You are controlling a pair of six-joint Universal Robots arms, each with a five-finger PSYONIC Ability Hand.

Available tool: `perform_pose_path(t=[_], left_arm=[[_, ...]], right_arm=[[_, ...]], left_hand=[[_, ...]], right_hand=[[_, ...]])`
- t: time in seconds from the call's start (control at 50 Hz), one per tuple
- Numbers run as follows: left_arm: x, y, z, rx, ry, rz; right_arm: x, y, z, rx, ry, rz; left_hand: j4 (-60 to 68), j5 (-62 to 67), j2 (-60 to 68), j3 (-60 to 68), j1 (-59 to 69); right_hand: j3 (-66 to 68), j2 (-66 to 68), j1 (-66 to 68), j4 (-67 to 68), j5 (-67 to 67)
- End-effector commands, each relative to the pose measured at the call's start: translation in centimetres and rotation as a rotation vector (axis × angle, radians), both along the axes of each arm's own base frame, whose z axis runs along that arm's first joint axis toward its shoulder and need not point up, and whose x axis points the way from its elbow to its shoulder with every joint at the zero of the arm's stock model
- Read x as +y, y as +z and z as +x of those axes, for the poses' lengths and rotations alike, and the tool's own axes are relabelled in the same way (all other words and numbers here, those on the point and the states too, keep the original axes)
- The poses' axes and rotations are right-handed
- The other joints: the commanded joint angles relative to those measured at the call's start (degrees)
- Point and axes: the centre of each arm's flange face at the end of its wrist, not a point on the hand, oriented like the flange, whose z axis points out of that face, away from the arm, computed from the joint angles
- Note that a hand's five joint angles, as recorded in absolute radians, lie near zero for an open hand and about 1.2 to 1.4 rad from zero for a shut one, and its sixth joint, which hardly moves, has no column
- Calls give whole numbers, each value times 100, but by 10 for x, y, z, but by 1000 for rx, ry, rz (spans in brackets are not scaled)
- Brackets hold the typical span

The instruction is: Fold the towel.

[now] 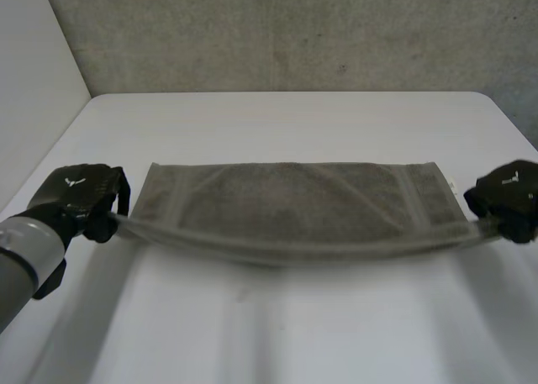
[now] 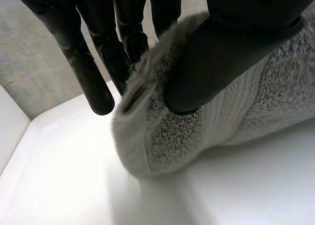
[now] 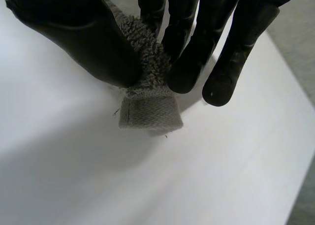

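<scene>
Left hand (image 1: 80,195) pinches one near corner of the grey towel (image 1: 286,203) between thumb and fingers, and right hand (image 1: 508,195) pinches the other. The towel's near edge sags lifted between them; its far part lies on the white table (image 1: 294,325). The fold looks barely begun, with nothing laid over yet.

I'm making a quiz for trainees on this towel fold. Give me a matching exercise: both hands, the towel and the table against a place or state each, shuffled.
1. left hand
2. right hand
3. towel
4. table

A. white, lying under everything else
B. grey, near edge strung between two grips
C. pinching a near corner at the head view's right
D. pinching a near corner at the head view's left

Pairs: 1-D, 2-C, 3-B, 4-A.
</scene>
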Motion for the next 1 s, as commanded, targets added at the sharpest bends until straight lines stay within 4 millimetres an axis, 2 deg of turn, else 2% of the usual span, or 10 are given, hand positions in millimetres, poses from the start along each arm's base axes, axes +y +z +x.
perform_pose_path(t=[0.02,0.12,0.22,0.38,0.42,0.44,0.54,0.64,0.78,1.0], left_arm=[[-47,-28,-16,6,-35,0],[-107,-48,-37,10,-39,-12],[-144,-60,-42,-5,37,-27],[-177,-74,-55,-4,44,-57],[-180,-78,-56,-5,44,-59],[-180,-81,-57,-5,39,-56],[-177,-80,-59,-4,40,-50],[-159,-67,-58,41,45,-18],[-125,-54,-50,79,52,33],[-57,-45,-55,89,-13,18]], right_arm=[[-59,-30,7,-33,-45,-55],[-83,-50,32,11,-48,-68],[-115,-60,37,3,-97,-120],[-152,-62,57,-77,-115,-223],[-157,-63,58,-87,-120,-241],[-162,-63,59,-97,-132,-253],[-166,-62,63,-135,-163,-267],[-161,-52,63,-199,-210,-243],[-121,-31,50,-266,-260,-133],[-69,-51,33,-290,-230,-94]], left_hand=[[1010,1078,1013,1019,1106],[1010,1078,1013,1019,1106],[1010,1078,1013,1019,1106],[1010,1078,1013,1019,1106],[1010,1078,1013,1019,1106],[-4666,-4598,-4663,-4657,-4571],[-5990,-5922,-5987,-5981,-5894],[-5990,-5922,-5987,-5981,-5894],[-5990,-5922,-5987,-5981,-5894],[-5990,-5922,-5987,-5981,-5894]], right_hand=[[272,350,318,285,289],[272,350,318,285,289],[272,350,318,285,289],[272,350,318,285,289],[-916,-839,-870,-904,-900],[-6728,-6650,-6682,-6715,-6711],[-6728,-6650,-6682,-6715,-6711],[-6728,-6650,-6682,-6715,-6711],[-6728,-6650,-6682,-6715,-6711],[-6728,-6650,-6682,-6715,-6711]])
